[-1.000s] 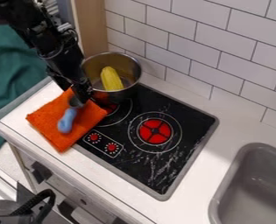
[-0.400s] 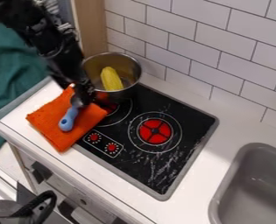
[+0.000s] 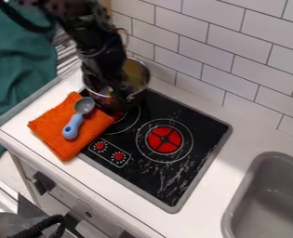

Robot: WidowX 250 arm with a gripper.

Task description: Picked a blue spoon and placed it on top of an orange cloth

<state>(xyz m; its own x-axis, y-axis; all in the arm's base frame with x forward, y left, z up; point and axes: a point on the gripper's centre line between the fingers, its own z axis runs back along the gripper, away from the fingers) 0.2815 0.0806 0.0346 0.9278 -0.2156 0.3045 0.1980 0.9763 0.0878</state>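
- spoon lies on the orange cloth, metal bowl toward the pot, blue handle toward the counter's front edge
- my gripper is over the pot's near side, apart from the spoon
- spoon is lower left of my gripper in view
- can't tell if i'm spread or pressed together, too blurred and dark

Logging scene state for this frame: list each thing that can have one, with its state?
Spoon: lying on the cloth, out of the gripper
Orange cloth: laid flat, overlapping the cooktop's edge
Gripper: off the spoon, in front of the pot
Pot: upright, no lid, partly hidden by the arm
Red burner: lit or not, can't tell
Sink: no water visible in the part shown
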